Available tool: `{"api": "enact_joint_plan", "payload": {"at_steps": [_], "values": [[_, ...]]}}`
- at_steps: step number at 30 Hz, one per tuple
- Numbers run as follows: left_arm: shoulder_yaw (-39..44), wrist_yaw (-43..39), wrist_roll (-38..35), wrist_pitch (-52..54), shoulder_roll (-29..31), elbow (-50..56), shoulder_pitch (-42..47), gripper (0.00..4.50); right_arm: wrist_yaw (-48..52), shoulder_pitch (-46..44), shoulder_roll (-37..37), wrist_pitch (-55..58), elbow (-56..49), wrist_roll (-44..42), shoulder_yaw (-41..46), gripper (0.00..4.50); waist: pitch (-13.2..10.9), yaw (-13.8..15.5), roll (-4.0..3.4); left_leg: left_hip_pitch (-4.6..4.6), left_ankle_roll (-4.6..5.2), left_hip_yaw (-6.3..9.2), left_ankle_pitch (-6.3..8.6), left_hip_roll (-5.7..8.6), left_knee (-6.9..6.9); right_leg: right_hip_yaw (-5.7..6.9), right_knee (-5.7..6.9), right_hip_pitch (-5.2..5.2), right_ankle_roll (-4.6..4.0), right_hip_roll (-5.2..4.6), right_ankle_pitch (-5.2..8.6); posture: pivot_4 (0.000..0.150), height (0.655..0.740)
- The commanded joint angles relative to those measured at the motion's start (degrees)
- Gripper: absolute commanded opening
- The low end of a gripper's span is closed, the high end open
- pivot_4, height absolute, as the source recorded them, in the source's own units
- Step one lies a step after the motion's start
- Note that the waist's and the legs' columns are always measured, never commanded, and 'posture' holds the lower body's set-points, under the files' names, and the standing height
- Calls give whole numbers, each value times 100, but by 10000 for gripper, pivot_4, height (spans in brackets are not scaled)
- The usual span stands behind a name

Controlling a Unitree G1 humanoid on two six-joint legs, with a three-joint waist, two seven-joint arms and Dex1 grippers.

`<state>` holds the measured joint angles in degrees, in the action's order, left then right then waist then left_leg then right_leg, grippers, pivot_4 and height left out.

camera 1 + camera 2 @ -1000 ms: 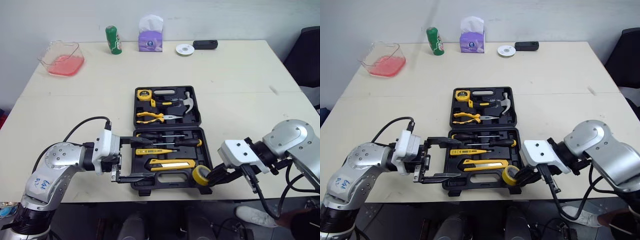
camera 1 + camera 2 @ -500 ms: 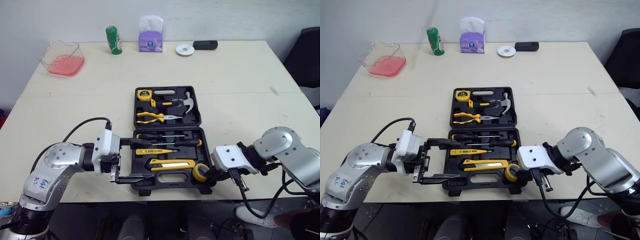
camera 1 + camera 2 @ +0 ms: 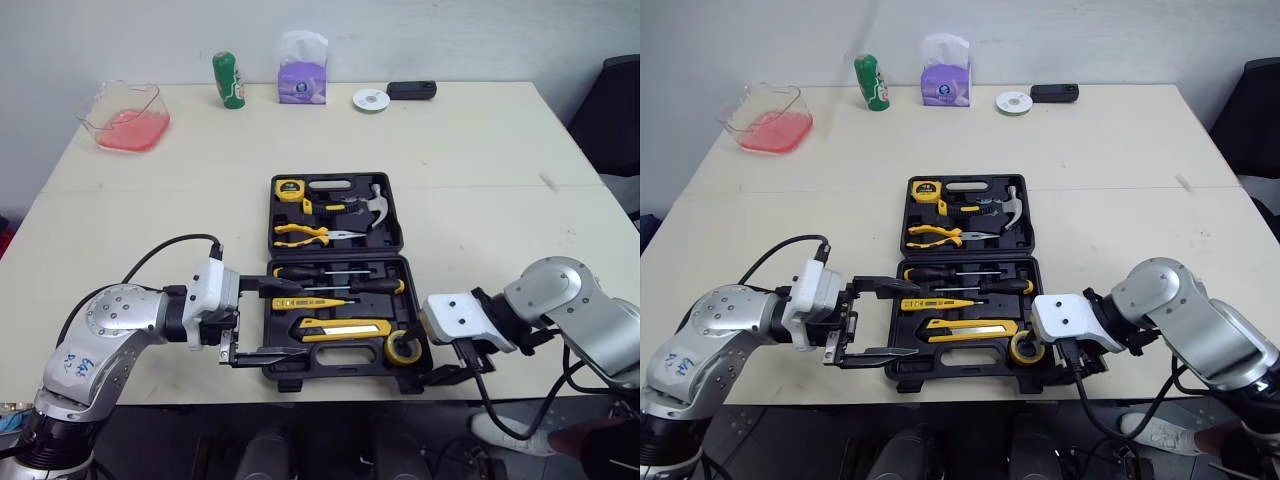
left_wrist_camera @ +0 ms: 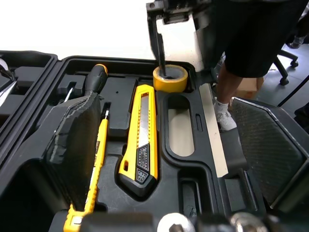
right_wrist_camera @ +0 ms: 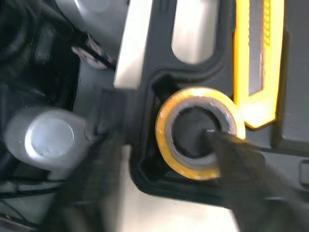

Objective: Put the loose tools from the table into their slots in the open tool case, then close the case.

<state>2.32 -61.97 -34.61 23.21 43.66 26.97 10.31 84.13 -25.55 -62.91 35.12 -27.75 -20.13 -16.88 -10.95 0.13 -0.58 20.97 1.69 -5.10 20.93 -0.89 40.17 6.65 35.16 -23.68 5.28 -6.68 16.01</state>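
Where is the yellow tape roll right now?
In the head views, the yellow tape roll sits in the near right corner of the tool case, just right of the yellow utility knife.

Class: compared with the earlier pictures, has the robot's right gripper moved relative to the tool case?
Yes. The right gripper has moved to the robot's left, drawing in against the right front corner of the tool case.

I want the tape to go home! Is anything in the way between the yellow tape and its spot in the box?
Nothing visible is in the way. The yellow tape already sits in its round corner spot in the box, beside the yellow knife. One finger of the right gripper pokes into the tape's hole.
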Motion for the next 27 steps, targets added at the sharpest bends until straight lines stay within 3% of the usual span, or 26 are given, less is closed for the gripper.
{"api": "enact_joint_plan", "payload": {"at_steps": [1, 5, 9, 12, 16, 19, 27], "values": [[181, -95, -100, -17, 138, 142, -65, 45000, 251, -111, -166, 261, -185, -548, 463, 30502, 0, -2, 1, 0, 0, 0, 0, -1, 0, 0, -1, 1, 0, 0, 0, 1500, 7400], [236, -62, -113, -39, 157, 147, -104, 45000, 350, -30, -20, 210, 63, -1076, 926, 30502, 0, -4, 1, -2, 1, -1, 1, -1, 0, -1, 0, 1, 0, -1, 0, 1500, 7400], [354, 137, -181, -30, 9, 132, -115, 45000, 265, 370, 677, -138, 445, -1684, 1415, 30502, 3, 6, 9, -2, 1, 1, 1, -3, -1, 1, -2, 4, 0, 1, 0, 1500, 7400], [349, 188, -211, 2, -20, 155, -148, 45000, -77, 710, 1029, -596, 751, -1323, 1394, 22083, 3, 28, 13, -2, 3, 1, 1, 0, 2, 1, 0, 5, 0, -1, 0, 1500, 7400], [314, 225, -247, 49, -22, 180, -163, 45000, -28, 1142, 1404, -1844, 1198, -747, 1212, 1394, 3, 39, 13, -3, 5, -3, 0, 4, 2, -3, 1, 4, 3, 0, -2, 1500, 7400], [322, 203, -256, 66, 7, 154, -152, 45000, -203, 1283, 1852, -2307, 1398, -656, 1153, 258, 3, 38, 13, -6, 5, -5, 0, 2, 1, -4, 4, 4, 3, 4, -2, 1500, 7400], [345, 215, -245, 116, 47, 200, -197, 45000, -414, 1456, 2199, -3089, 2423, 49, 871, 258, 3, 24, 13, -20, 4, -12, 0, 3, 0, -11, 8, 11, 2, 4, -1, 1500, 7400]]}}
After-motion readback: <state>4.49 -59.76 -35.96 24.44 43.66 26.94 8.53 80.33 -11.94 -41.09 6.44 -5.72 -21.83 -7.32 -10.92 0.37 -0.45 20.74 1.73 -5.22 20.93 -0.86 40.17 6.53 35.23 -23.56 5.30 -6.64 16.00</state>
